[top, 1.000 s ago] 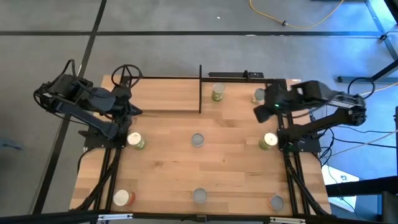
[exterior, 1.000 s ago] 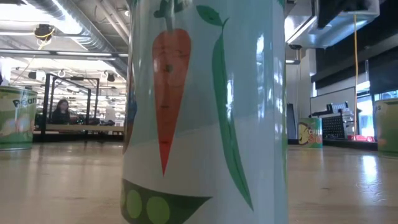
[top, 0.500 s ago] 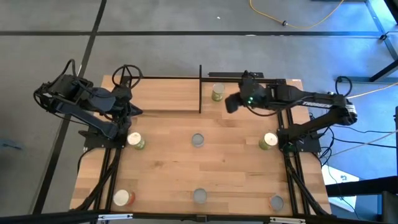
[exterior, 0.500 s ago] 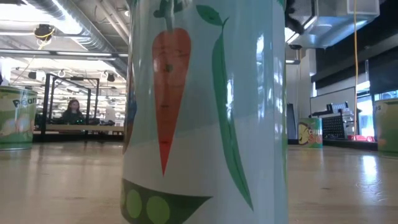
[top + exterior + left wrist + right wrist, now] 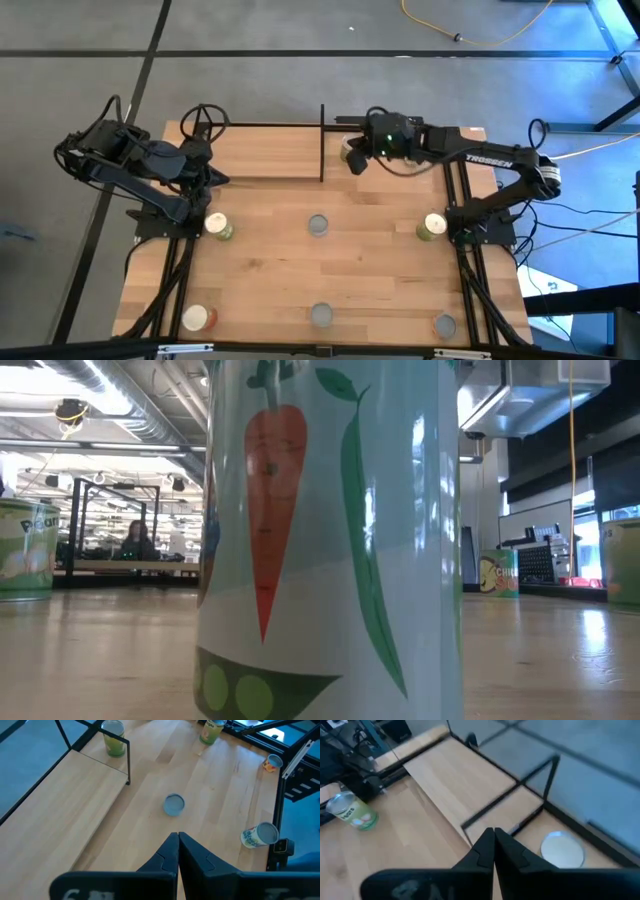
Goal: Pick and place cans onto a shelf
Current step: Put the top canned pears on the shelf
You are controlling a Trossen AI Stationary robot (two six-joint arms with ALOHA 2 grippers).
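The shelf, a light-wood board framed by black rods, sits at the table's far left. A green can stands on the table just right of the shelf's end post. In the right wrist view its silvery top shows beside the fingers and apart from them. My right gripper hangs shut at that can's near side. My left gripper waits shut above the table's left edge, near the shelf. Several more cans stand upright on the table.
Green cans stand at left and right, with a grey one between them. Along the near edge are a red one, a vegetable-label one that fills the low view, and another.
My right gripper has swept along the far edge toward the table's left, from the far right corner to the green can by the shelf's end post. It has sunk a little and turned. Its arm now covers the far right can.
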